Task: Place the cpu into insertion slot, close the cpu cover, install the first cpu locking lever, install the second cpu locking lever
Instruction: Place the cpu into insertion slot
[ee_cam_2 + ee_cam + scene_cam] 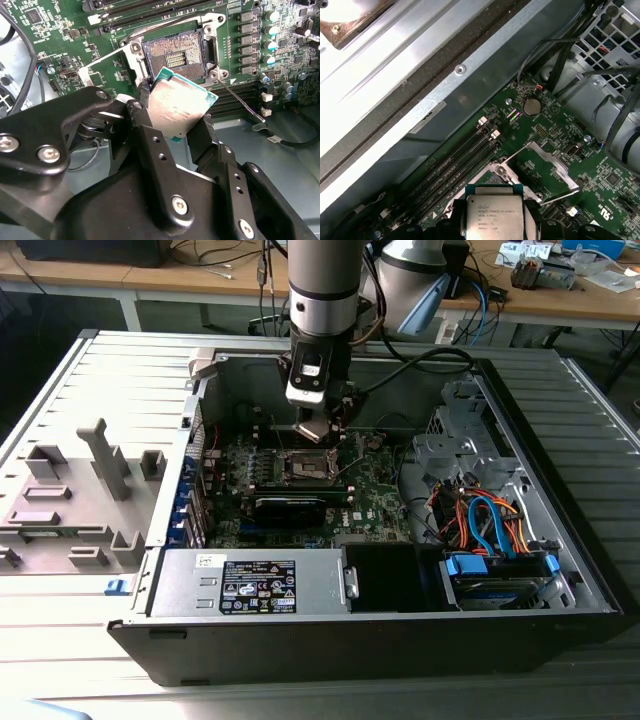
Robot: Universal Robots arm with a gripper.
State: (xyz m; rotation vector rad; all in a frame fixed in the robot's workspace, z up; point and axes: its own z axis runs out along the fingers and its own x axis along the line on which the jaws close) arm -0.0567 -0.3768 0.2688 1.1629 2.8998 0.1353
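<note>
One pincer (173, 114) grips the cpu (183, 99); the second wrist view shows the insertion slot (172, 52).

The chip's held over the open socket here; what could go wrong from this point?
The cpu, pinched in the claw, looks skewed against the insertion slot below; lowered so, it could seat crooked and damage the exposed contacts. Its corner hangs near the raised locking lever, which might snag it.
</note>
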